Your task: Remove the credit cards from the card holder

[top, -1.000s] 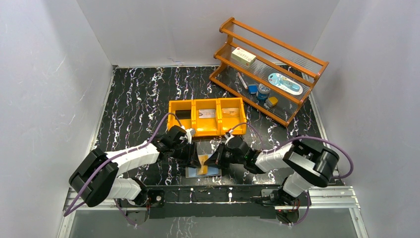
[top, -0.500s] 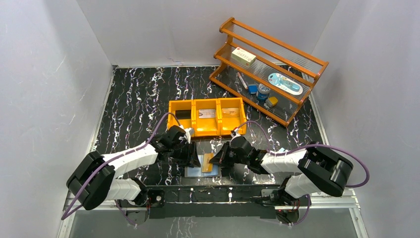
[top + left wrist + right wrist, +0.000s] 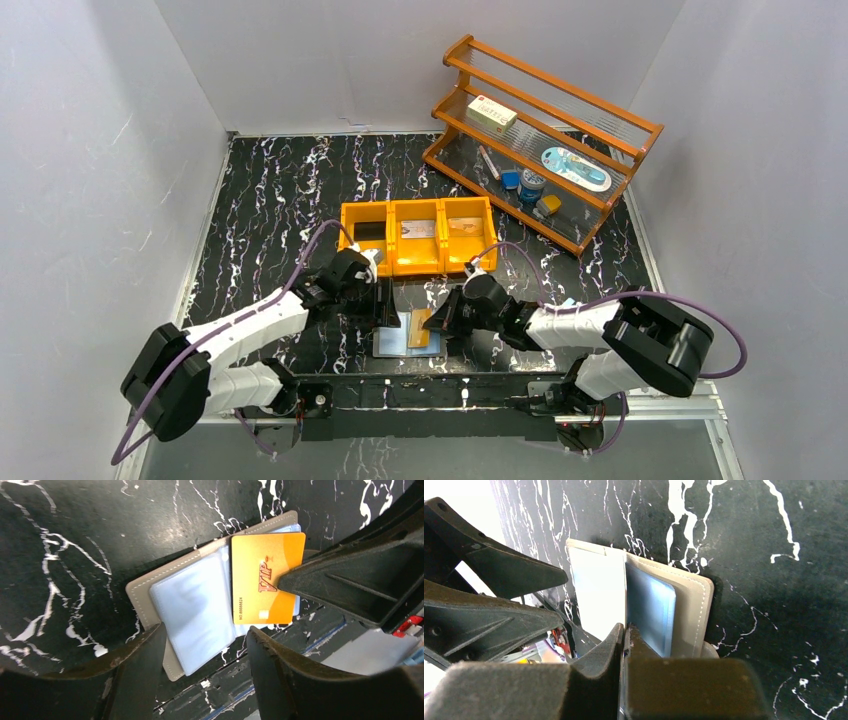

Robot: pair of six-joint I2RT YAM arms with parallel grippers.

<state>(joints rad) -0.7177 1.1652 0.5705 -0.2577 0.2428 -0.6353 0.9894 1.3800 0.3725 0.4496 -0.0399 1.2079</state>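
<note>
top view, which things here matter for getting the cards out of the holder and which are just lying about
Part of the job:
card holder, lying open
orange card
right gripper, shut on that card
left gripper, open over the holder
orange bin, silvery card in it

Just lying about:
wooden rack
cream box
blister pack

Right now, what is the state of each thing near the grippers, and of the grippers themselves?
Grey two-leaf card holder: open, flat on the table.
Orange plastic card: held tilted over one leaf, pinched at its edge.
Right gripper: shut on the orange plastic card.
Left gripper: open, above the holder.
Orange three-compartment plastic bin: something flat in each compartment.
</note>
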